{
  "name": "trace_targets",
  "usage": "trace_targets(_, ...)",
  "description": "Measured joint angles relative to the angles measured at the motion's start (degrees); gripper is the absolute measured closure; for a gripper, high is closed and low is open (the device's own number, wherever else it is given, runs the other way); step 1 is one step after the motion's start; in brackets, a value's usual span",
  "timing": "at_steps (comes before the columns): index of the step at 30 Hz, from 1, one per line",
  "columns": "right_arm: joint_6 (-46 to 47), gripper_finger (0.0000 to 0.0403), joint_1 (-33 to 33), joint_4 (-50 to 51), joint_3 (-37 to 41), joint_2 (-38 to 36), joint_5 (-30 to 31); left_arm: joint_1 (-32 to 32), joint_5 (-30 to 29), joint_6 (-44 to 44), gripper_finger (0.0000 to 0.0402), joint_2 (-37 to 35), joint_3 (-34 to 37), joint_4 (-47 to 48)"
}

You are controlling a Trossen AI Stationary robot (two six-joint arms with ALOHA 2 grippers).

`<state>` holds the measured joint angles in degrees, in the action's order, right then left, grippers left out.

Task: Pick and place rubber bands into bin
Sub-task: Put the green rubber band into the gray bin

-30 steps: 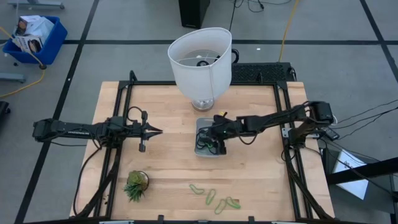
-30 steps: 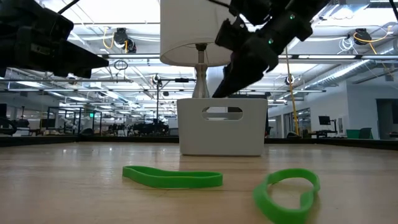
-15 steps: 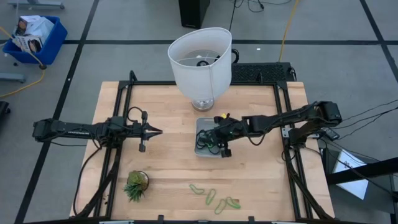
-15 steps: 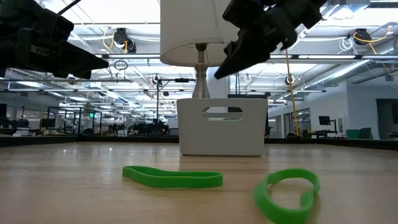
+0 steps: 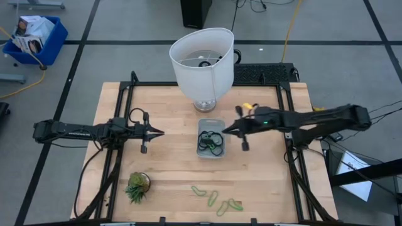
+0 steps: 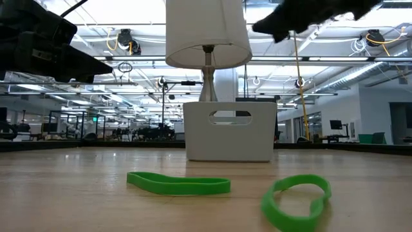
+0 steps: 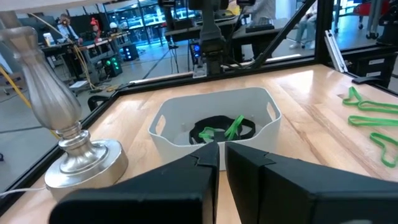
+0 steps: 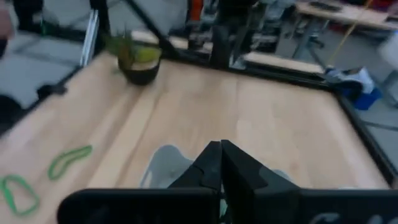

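Note:
The pale bin [image 5: 202,124] stands at the table's middle, with dark and green rubber bands [image 5: 210,143] lying in it, also seen in the left wrist view [image 7: 224,129]. Several green rubber bands [image 5: 217,199] lie flat on the wood near the front edge [image 6: 178,183]. My right gripper [image 5: 225,131] is shut and empty, raised above the bin's right rim; the bin [image 8: 163,163] shows below its fingers. My left gripper [image 5: 162,132] hangs shut and empty left of the bin, pointing at it [image 7: 221,152].
A lamp with a white shade [image 5: 202,59] stands just behind the bin, its metal base [image 7: 81,162] near the bin's far side. A small potted plant [image 5: 137,186] sits at the front left. A blue crate [image 5: 34,34] is on the floor beyond the table.
My right gripper has shut, risen out of the bin and drawn back toward the table's right edge, its fingers turning from pointing down to nearly level. The dark bands stay lying in the bin.

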<state>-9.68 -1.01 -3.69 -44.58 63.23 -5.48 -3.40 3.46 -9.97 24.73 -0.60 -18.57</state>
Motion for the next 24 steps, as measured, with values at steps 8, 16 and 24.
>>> trace_targets(8,0.33,0.0402,3.29,0.35,10.89,-15.61,3.03,0.00,-0.56,0.77,0.0366,0.00,0.00,-0.24)
trace_targets(16,5.24,0.0402,-1.65,-5.86,23.07,-27.88,-2.53,0.00,-0.56,0.67,0.0366,0.00,0.00,-1.03)
trace_targets(24,5.99,0.0403,-1.53,-21.31,35.36,-33.09,-4.80,-0.02,-0.58,1.15,0.0366,0.00,0.00,-1.03)
